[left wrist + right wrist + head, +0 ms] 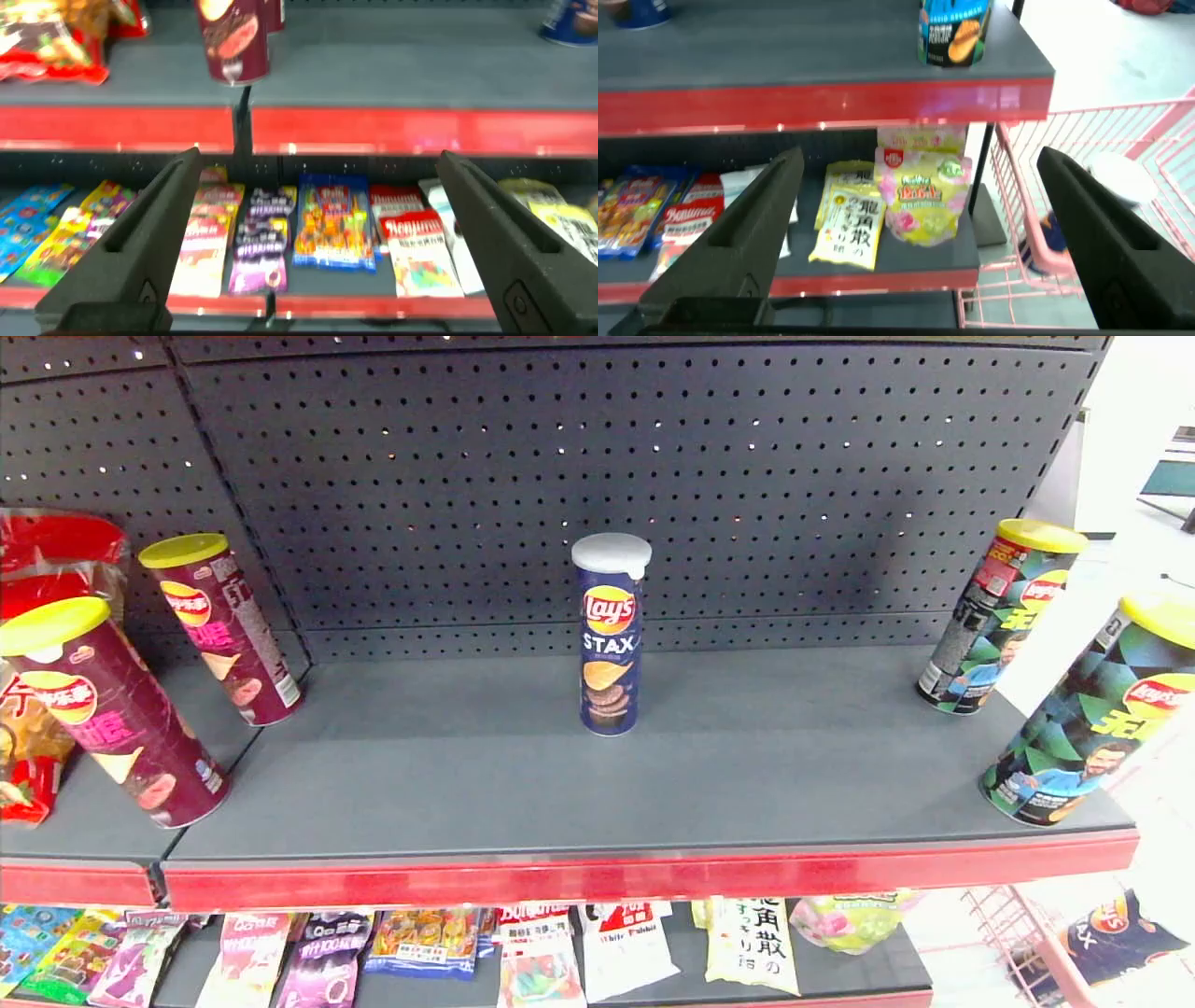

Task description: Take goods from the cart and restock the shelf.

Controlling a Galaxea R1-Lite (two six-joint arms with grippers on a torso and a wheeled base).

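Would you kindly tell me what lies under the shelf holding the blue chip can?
A lower shelf carries a row of snack packets; the red front edge hides their tops and anything farther back.

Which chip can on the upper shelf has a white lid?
The dark blue can standing alone mid-shelf. The two maroon cans on the left and two green-patterned cans on the right have yellow lids.

The right gripper [920,161] hung with its two dark fingers spread wide, facing the shelf [822,98]. At twelve o'clock from it, a yellow packet [848,224] lay touching a pink-and-green bag [924,191] on the lower tier. At one o'clock a green can [952,33] stood upright near the shelf's corner. At two o'clock stood the pink wire cart [1008,187].
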